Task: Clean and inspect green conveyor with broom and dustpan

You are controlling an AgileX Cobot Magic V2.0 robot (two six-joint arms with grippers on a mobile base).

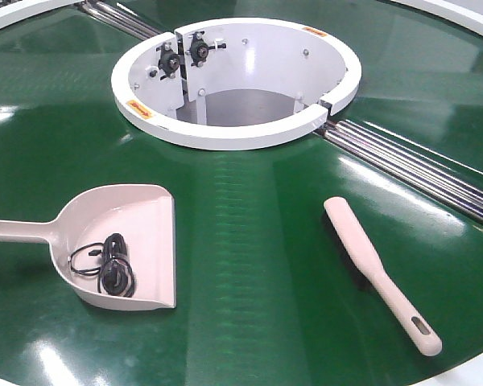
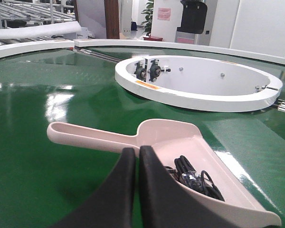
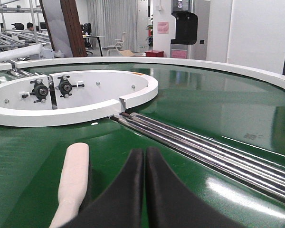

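Observation:
The green conveyor (image 1: 249, 241) fills the front view, glossy and dark. The pale pink dustpan (image 1: 133, 221) lies on it at the left, handle pointing left, with a coiled black cable (image 1: 113, 265) inside. On the right lies the broom (image 1: 378, 273), slotted handle end toward the near edge. Neither gripper shows in the front view. My left gripper (image 2: 137, 151) is shut, empty, just in front of the dustpan (image 2: 180, 142) near where handle meets scoop. My right gripper (image 3: 145, 152) is shut, empty, with the broom (image 3: 75, 178) lying to its left.
The white round hub (image 1: 237, 80) with two black bearing mounts sits at the back centre. Chrome roller strips (image 1: 419, 165) run from the hub toward the right, and another set (image 1: 125, 20) toward the back left. A white outer rim (image 3: 204, 64) bounds the belt.

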